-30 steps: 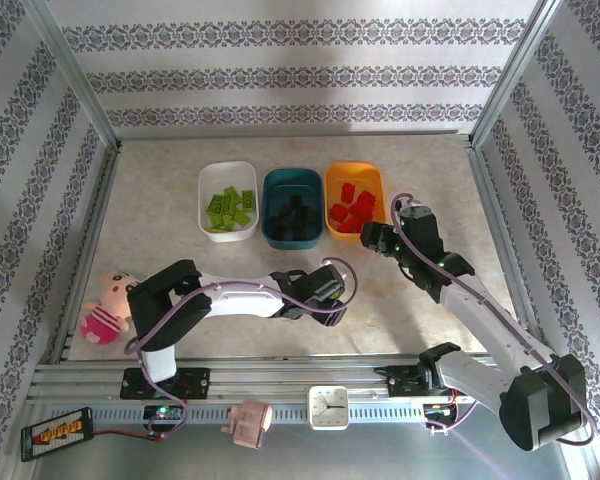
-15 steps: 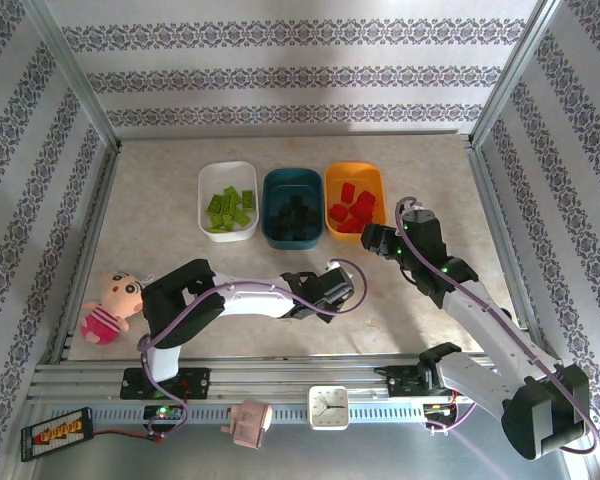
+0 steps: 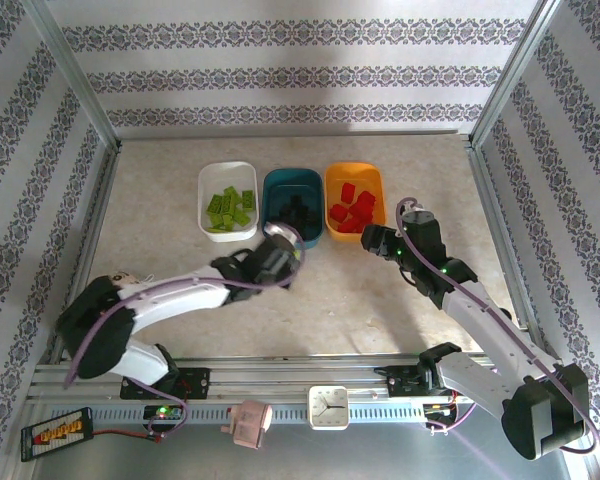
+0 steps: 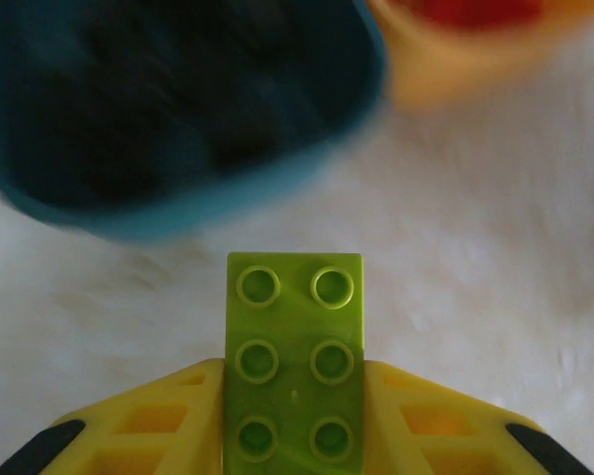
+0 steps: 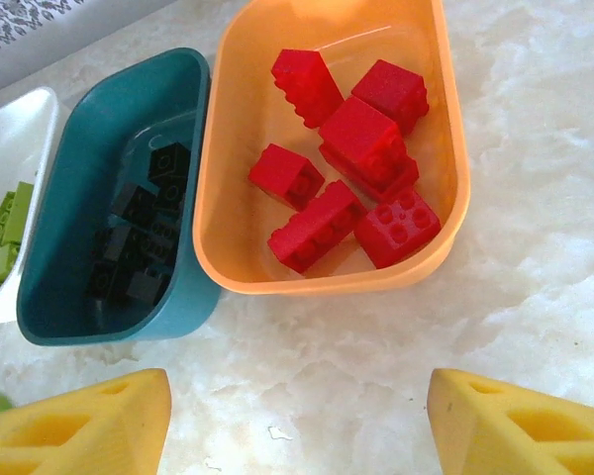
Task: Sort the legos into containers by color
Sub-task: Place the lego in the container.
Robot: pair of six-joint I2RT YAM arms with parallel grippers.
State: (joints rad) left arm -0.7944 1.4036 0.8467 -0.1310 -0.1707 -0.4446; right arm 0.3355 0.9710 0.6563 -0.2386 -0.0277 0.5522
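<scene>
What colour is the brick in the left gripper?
Lime green. The brick shows best in the left wrist view.

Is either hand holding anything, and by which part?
The left hand pinches a green brick by its long sides, near end. The right hand is open, empty.

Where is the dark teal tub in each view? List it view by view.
Top external: dark teal tub just above picture centre.
Left wrist: upper left, blurred, beyond the green brick.
Right wrist: left side, holding black bricks.
Shared landmark: the orange tub directly to its right.
</scene>
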